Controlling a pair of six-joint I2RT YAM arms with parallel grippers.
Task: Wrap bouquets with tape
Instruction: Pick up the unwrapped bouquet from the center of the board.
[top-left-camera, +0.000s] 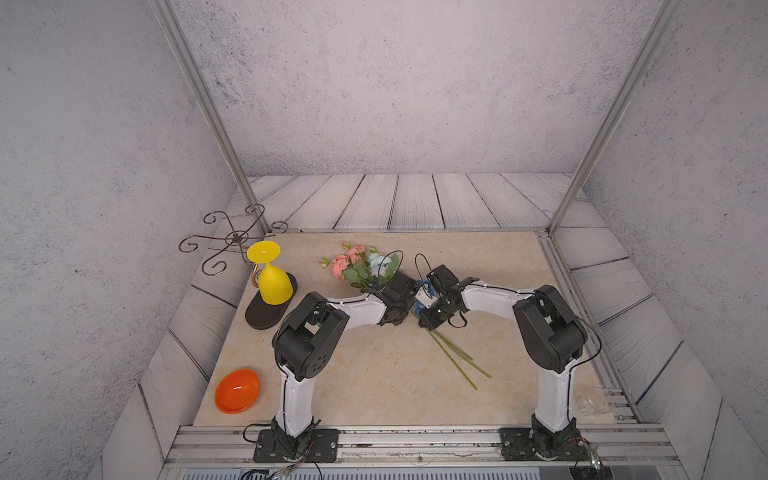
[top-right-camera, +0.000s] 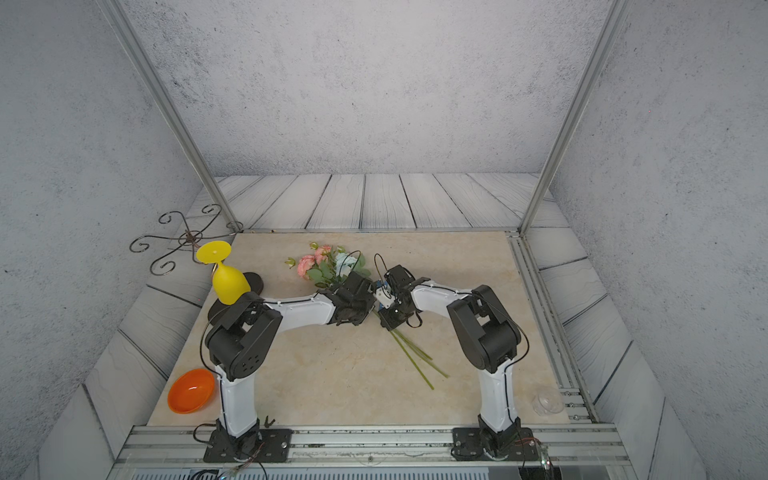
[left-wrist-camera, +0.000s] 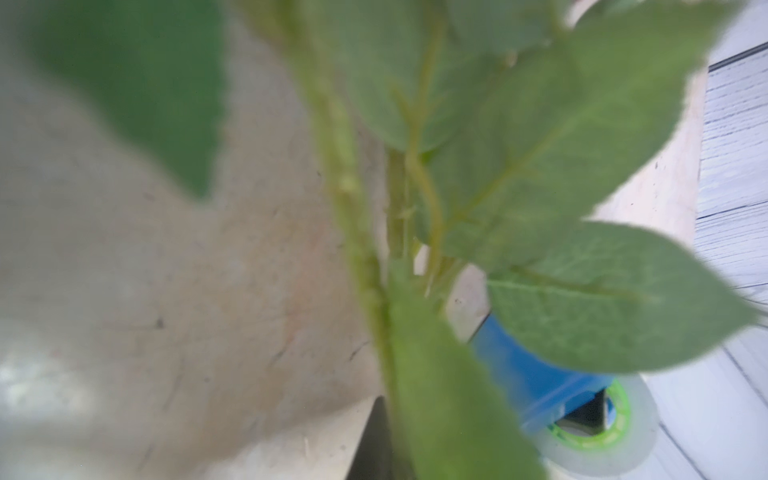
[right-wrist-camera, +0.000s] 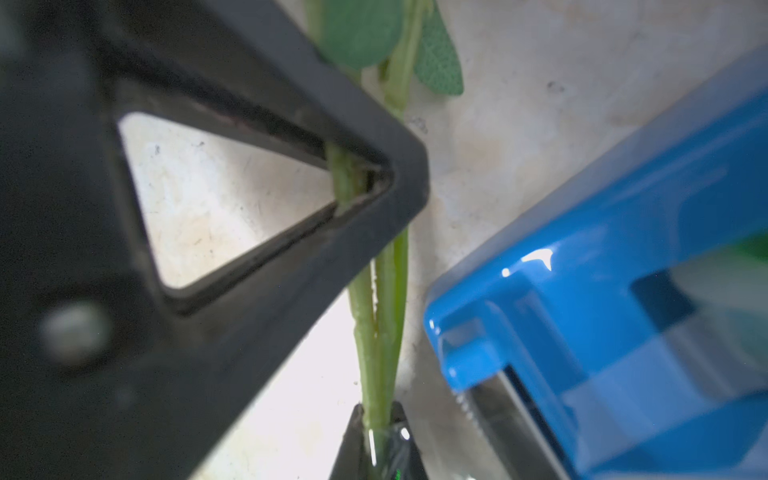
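We see a beige marbled tabletop (top-left-camera: 374, 374) bordered by grey plank panels (top-left-camera: 415, 199), mottled grey walls (top-left-camera: 395, 83) behind it, aluminium posts (top-left-camera: 199, 104) at its far corners.

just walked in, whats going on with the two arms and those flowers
The bouquet is on the table. The right gripper is shut on its stems. The left gripper sits close beside it at the same stems, grip unclear. The blue tape dispenser is right beside them.

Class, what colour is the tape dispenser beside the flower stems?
Bright blue; the tape dispenser shows best in the right wrist view.
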